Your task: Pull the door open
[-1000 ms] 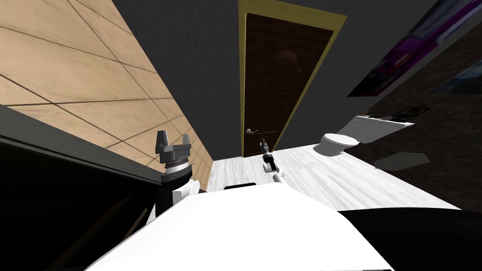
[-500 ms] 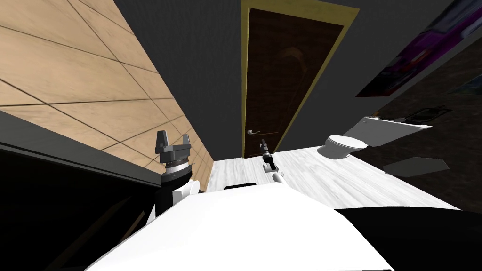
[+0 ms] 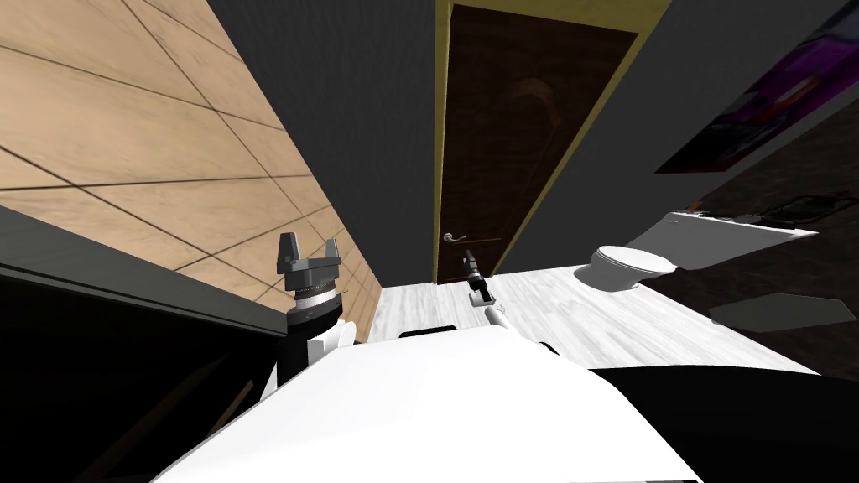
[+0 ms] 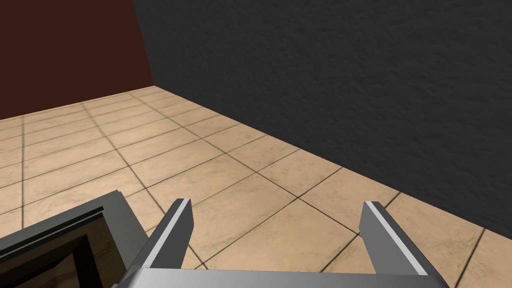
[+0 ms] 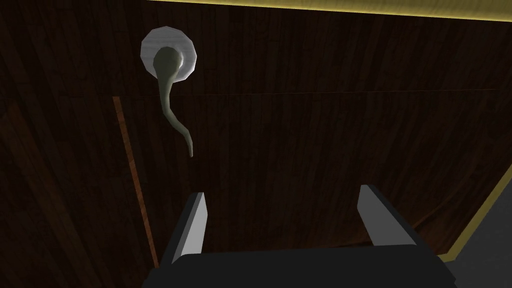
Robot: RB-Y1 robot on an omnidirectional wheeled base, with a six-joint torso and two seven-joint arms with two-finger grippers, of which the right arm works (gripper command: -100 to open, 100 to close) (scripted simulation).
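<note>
Dark door (image 3: 512, 126) closed at top centre, right gripper (image 5: 282, 192) spread apart below its lever handle (image 5: 166, 95), left gripper (image 3: 309, 245) apart, centre left.

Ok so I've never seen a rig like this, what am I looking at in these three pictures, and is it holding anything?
It's a simulated two-armed robot. The wide picture comes from a camera on its head, looking down at a dark brown wooden door, a white toilet and pale grey plank floor. The other two come from cameras on its hands. The grey prongs are gripper fingers. The right gripper faces the door's curved grey lever handle, open, not touching it. The left gripper is raised at its side, open too. Nothing is held.
</note>
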